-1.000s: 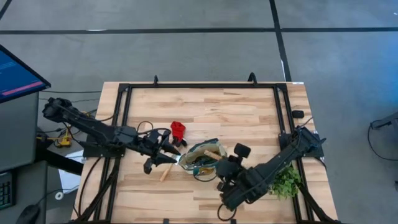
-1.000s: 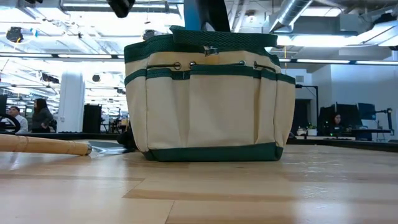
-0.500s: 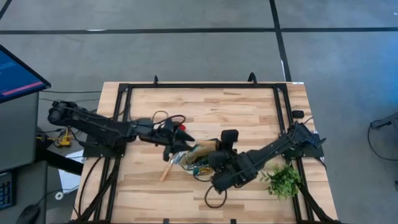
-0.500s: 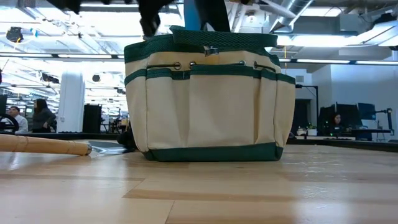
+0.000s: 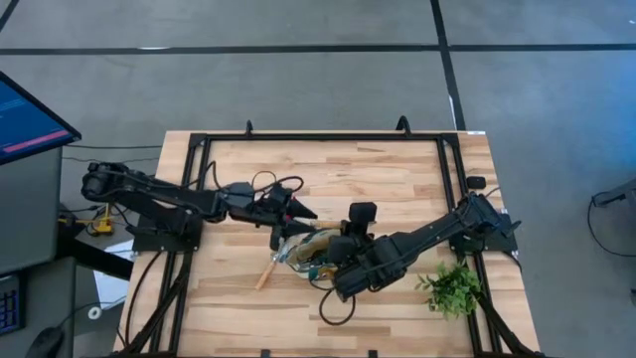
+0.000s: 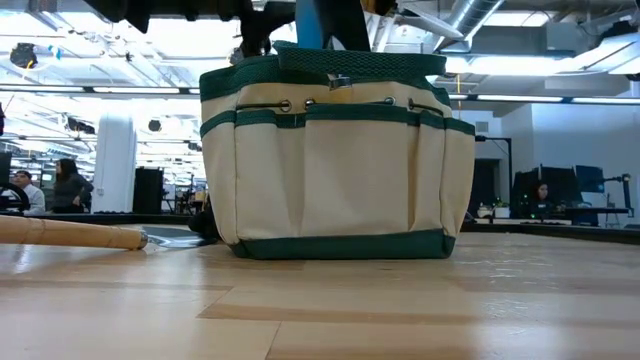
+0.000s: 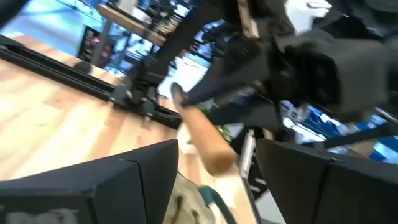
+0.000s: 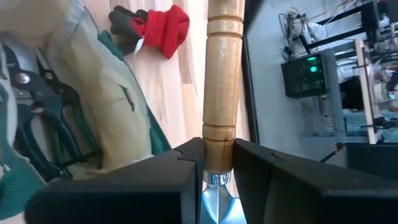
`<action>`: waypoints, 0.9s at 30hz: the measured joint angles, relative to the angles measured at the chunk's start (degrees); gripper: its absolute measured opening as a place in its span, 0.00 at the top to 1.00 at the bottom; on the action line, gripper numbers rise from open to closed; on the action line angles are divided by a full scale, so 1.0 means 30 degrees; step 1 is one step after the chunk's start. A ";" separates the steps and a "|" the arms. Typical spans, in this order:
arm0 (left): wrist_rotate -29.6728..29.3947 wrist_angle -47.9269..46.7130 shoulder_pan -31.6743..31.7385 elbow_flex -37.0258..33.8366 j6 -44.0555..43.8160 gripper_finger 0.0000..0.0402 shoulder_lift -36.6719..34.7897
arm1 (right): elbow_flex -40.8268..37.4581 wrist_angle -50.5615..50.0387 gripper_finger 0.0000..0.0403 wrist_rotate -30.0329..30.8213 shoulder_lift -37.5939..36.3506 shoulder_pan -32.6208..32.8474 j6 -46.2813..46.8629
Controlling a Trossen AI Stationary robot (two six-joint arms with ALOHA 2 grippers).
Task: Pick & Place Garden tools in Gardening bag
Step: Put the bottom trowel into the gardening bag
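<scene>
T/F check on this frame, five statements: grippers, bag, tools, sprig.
1. The right gripper is shut on a wooden-handled tool. True.
2. The left gripper is shut. False: its fingers stand open.
3. The bag lies tipped on its side. False: it stands upright.
4. Dark shears are in the bag. True.
5. The sprig is in the bag. False: it lies on the table, apart from the bag.
</scene>
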 joint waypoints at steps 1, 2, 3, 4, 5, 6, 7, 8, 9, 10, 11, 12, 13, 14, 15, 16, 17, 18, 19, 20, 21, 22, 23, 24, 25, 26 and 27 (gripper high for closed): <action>-0.0182 0.0114 0.0046 0.0013 0.0001 0.49 0.0132 | -0.0003 0.0055 0.87 -0.0049 0.0000 -0.0014 0.0060; -0.0385 0.0044 0.0072 0.0013 0.0000 0.49 0.0217 | -0.0003 0.0137 0.87 -0.0047 0.0000 -0.0014 0.0143; -0.0507 0.0143 0.0054 0.0006 0.0004 0.50 0.0331 | -0.0003 0.0220 0.87 -0.0073 0.0000 -0.0014 0.0145; -0.0680 0.0458 0.0003 0.0013 0.0015 0.50 0.0526 | -0.0003 0.0412 0.87 -0.0091 0.0000 -0.0014 0.0143; -0.0846 0.0703 -0.0042 0.0013 0.0022 0.50 0.0708 | -0.0003 0.0677 0.87 -0.0129 0.0000 -0.0014 0.0143; -0.1000 0.0901 -0.0075 0.0013 0.0022 0.50 0.0888 | -0.0003 0.0727 0.87 -0.0174 0.0000 -0.0018 0.0143; -0.1052 0.1134 -0.0088 0.0013 0.0041 0.50 0.1065 | -0.0003 0.0730 0.87 -0.0248 0.0000 -0.0033 0.0143; -0.1104 0.1521 -0.0091 0.0013 0.0048 0.50 0.1293 | -0.0003 0.0720 0.87 -0.0477 0.0000 -0.0086 0.0135; -0.1118 0.1794 -0.0088 0.0013 0.0057 0.50 0.1440 | -0.0003 0.0706 0.87 -0.0742 0.0000 -0.0101 0.0142; -0.1122 0.1858 -0.0088 0.0010 0.0058 0.50 0.1493 | -0.0003 0.0698 0.87 -0.0957 0.0000 -0.0118 0.0143; -0.1144 0.2019 -0.0088 0.0006 0.0058 0.50 0.1526 | -0.0003 0.0695 0.87 -0.1089 0.0000 -0.0167 0.0128; -0.1147 0.2113 -0.0088 0.0006 0.0058 0.50 0.1516 | -0.0003 0.0683 0.87 -0.1082 0.0000 -0.0207 0.0135; -0.1152 0.2140 -0.0088 0.0006 0.0058 0.50 0.1511 | -0.0003 0.0683 0.87 -0.1090 0.0000 -0.0229 0.0135; -0.1152 0.2109 -0.0088 0.0006 0.0064 0.50 0.1511 | -0.0003 0.0683 0.87 -0.1086 0.0000 -0.0225 0.0135; -0.1152 0.2107 -0.0088 0.0006 0.0061 0.50 0.1516 | -0.0003 0.0683 0.87 -0.1094 0.0000 -0.0233 0.0135; -0.1152 0.2131 -0.0088 0.0006 0.0058 0.51 0.1519 | -0.0003 0.0683 0.87 -0.1087 0.0000 -0.0268 0.0135; -0.1145 0.2171 -0.0088 0.0006 0.0058 0.52 0.1512 | -0.0003 0.0677 0.87 -0.1086 0.0000 -0.0337 0.0135; -0.1144 0.2164 -0.0088 0.0006 0.0058 0.53 0.1511 | -0.0003 0.0670 0.87 -0.1086 0.0000 -0.0371 0.0148; -0.1151 0.2143 -0.0088 0.0006 0.0058 0.54 0.1518 | -0.0003 0.0669 0.87 -0.1086 0.0000 -0.0426 0.0153; -0.1144 0.2141 -0.0088 0.0006 0.0058 0.55 0.1519 | -0.0003 0.0680 0.87 -0.1094 0.0000 -0.0491 0.0157; -0.1152 0.2159 -0.0088 0.0006 0.0058 0.56 0.1519 | -0.0003 0.0713 0.87 -0.1094 0.0000 -0.0559 0.0157; -0.1160 0.2170 -0.0088 0.0006 0.0058 0.58 0.1519 | -0.0003 0.0763 0.87 -0.1098 0.0000 -0.0642 0.0165; -0.1251 0.2184 -0.0088 0.0006 0.0058 0.59 0.1519 | -0.0003 0.0852 0.87 -0.1094 0.0000 -0.0726 0.0184; -0.1421 0.2225 -0.0089 0.0006 0.0058 0.60 0.1519 | -0.0003 0.0931 0.87 -0.1100 0.0000 -0.0795 0.0203; -0.1616 0.2291 -0.0120 0.0006 0.0058 0.61 0.1513 | -0.0003 0.0976 0.87 -0.1094 0.0000 -0.0873 0.0258; -0.1907 0.2359 -0.0181 0.0006 0.0061 0.62 0.1515 | -0.0003 0.1021 0.87 -0.1093 0.0000 -0.0933 0.0459; -0.2262 0.2391 -0.0235 0.0006 0.0067 0.63 0.1512 | -0.0003 0.1040 0.87 -0.1098 0.0000 -0.1030 0.0694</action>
